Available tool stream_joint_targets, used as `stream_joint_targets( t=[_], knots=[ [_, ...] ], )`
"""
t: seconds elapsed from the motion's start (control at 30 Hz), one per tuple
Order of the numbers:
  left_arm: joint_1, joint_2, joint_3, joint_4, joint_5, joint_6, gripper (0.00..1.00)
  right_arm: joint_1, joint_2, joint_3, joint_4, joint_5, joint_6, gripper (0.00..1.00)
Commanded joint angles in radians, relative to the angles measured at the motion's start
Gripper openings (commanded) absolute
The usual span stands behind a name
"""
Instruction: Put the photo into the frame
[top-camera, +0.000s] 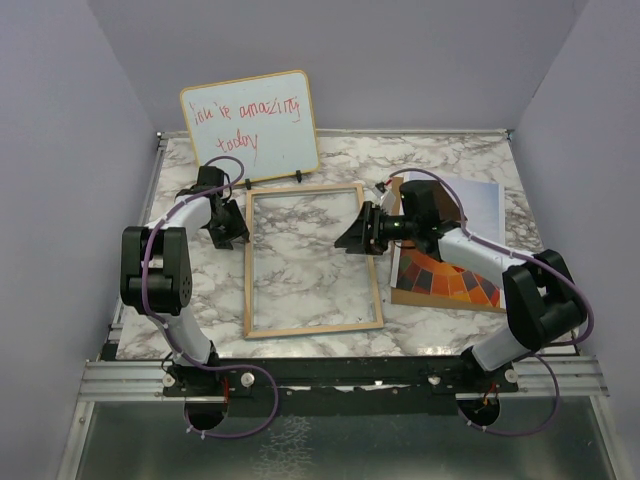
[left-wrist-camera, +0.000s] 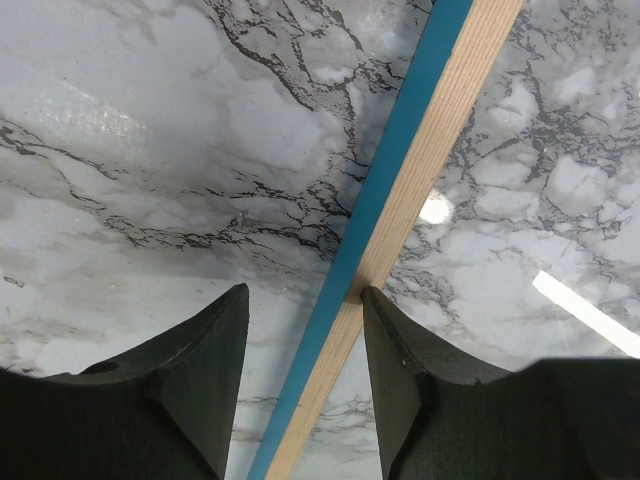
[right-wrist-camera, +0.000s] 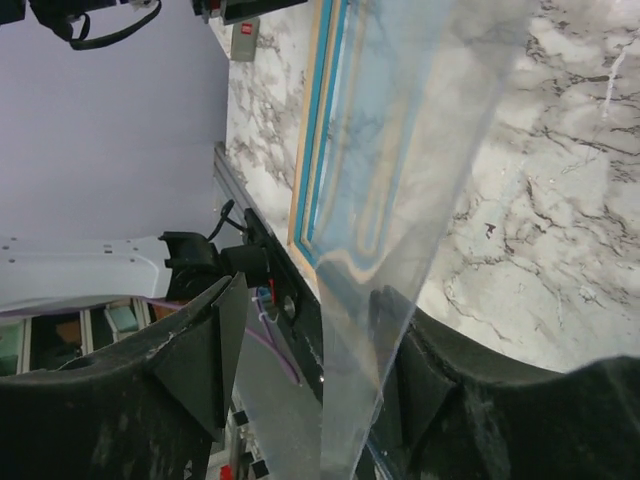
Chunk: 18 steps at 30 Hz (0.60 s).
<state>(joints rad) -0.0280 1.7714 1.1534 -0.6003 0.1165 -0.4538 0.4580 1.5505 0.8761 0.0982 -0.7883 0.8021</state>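
- Frame (top-camera: 312, 328) is laid flat at the middle of the marble counter (top-camera: 440, 155), wood face up and blue along its edge. Only marble is seen through its opening, so the task is judged barely begun.
- The photo (top-camera: 445, 280) is lying just to the right of the frame, outside its opening and partly covered by the right arm.
- A clear sheet (right-wrist-camera: 400, 150), probably the frame's pane, is seen rising between the right gripper's fingers, bowed and reflective. Whether it is touched by either finger cannot be told.
- The right gripper (right-wrist-camera: 315, 320) is placed at the frame's right rail with its jaws well apart, so nothing is clamped.
- The left gripper (left-wrist-camera: 305, 292) is spread about halfway astride the frame's left rail. The wood is met by one finger, but the rail is not pinched.
- The step is best done if the rail is clamped by the left gripper first, so that the frame is not dragged. The thin sheet should be pinched near its edge and lowered flat, since slipping and flexing are to be expected.
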Motion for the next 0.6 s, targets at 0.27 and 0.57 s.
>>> stream_joint_targets(
  t=[0.27, 0.57],
  knots=[
    [-0.003, 0.063, 0.012, 0.017, 0.001, 0.025, 0.5, -0.035, 0.09, 0.116, -0.137, 0.174, -0.121, 0.86],
    [-0.003, 0.072, 0.027, 0.019, 0.008, 0.032, 0.5, -0.066, 0.204, 0.137, 0.05, 0.038, -0.089, 0.7]
  ],
)
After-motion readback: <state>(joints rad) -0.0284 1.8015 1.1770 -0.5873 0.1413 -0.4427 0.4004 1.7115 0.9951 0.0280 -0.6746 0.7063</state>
